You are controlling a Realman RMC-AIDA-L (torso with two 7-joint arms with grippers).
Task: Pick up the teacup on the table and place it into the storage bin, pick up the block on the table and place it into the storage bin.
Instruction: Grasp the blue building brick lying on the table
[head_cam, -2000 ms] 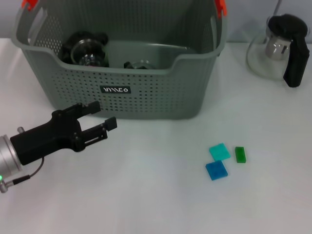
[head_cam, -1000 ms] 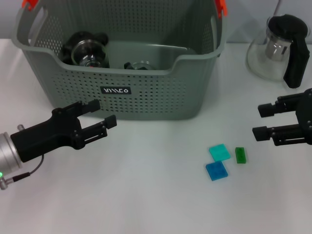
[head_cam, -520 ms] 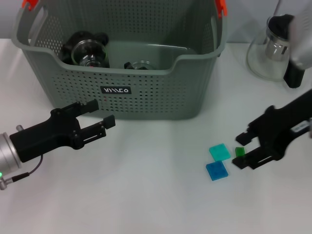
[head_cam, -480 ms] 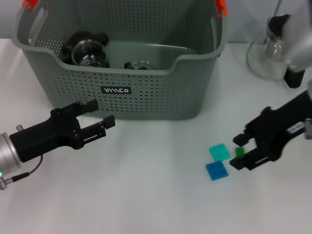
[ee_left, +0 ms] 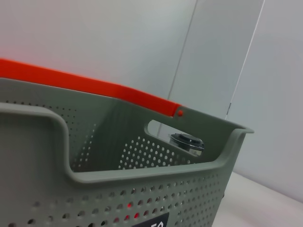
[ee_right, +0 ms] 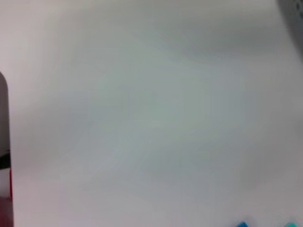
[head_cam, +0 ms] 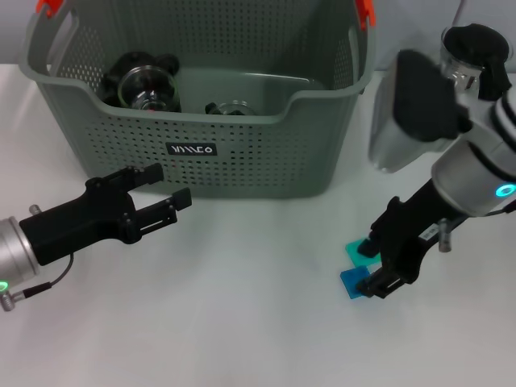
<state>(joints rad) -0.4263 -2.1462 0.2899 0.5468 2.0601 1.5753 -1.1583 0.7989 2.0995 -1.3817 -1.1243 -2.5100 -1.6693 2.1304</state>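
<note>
The grey-green storage bin (head_cam: 242,153) stands at the back of the table; its rim (ee_left: 142,172) and orange handle clip (ee_left: 94,90) fill the left wrist view. A glass teacup (head_cam: 145,87) lies inside it, with a second glass piece (head_cam: 230,107) beside it. On the white table to the right lie a teal block (head_cam: 355,248) and a blue block (head_cam: 351,283). My right gripper (head_cam: 374,264) is open, low over these blocks, its fingers straddling their right edges. My left gripper (head_cam: 164,200) is open and empty in front of the bin's left half.
A glass teapot with a black lid and handle (head_cam: 477,48) stands at the back right, partly hidden by my right arm (head_cam: 451,161). The right wrist view shows bare white table with the blue block's corner (ee_right: 242,224) at its edge.
My right arm has come in from the right and dropped down-left onto the blocks, now covering the small green block. The left arm has barely moved.
</note>
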